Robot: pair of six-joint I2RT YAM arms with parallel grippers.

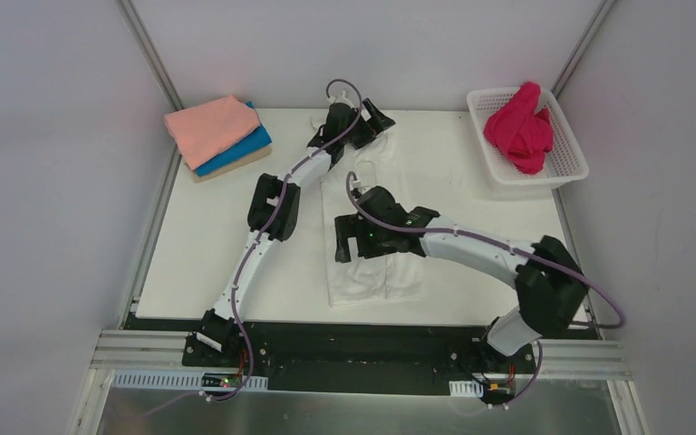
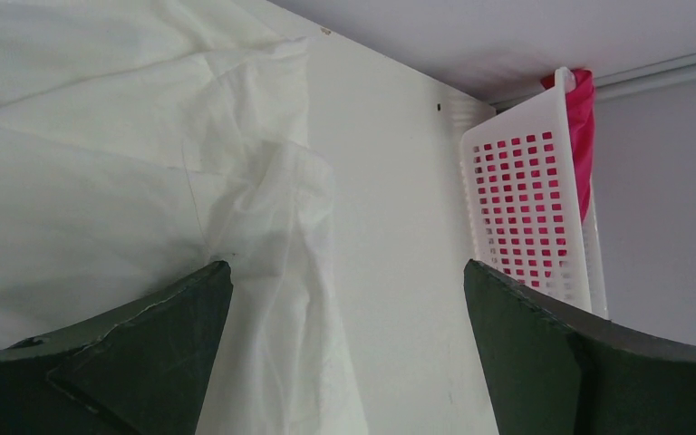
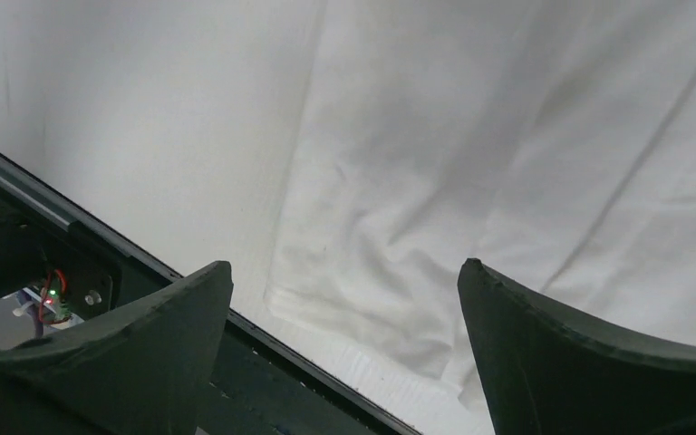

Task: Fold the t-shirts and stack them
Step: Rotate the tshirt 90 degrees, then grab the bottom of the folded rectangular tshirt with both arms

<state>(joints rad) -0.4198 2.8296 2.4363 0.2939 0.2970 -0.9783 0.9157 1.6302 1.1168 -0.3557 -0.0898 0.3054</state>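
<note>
Closest to the right wrist lens, the right gripper (image 3: 344, 272) stands with its jaws wide apart and clamped on nothing. Creased cloth of the white t-shirt (image 3: 507, 136) fills the view beyond it. The shirt's hem lies near the table's near edge, with the dark rail (image 3: 100, 263) just beyond.

From above, the right gripper (image 1: 349, 240) hangs over the near half of the white t-shirt (image 1: 372, 281). The shirt lies lengthwise down the middle of the table (image 1: 217, 245). The fingers do not touch the cloth.

The left gripper (image 1: 362, 122) is at the far end of the same shirt. In its own view, the left gripper (image 2: 349, 272) has its jaws spread and holds nothing. One finger is over the rumpled edge of the white t-shirt (image 2: 100, 136) and the other over bare table.

At the far left corner sits a folded stack: the salmon-pink t-shirt (image 1: 210, 127) on top, the blue t-shirt (image 1: 236, 152) under it, and a tan layer (image 1: 227, 168) at the bottom.

At the far right corner, the white lattice basket (image 1: 566, 168) holds the magenta t-shirt (image 1: 521, 127), bunched and unfolded. The left wrist view shows the basket (image 2: 526, 199) with the magenta t-shirt (image 2: 583, 136) showing above its rim.
</note>
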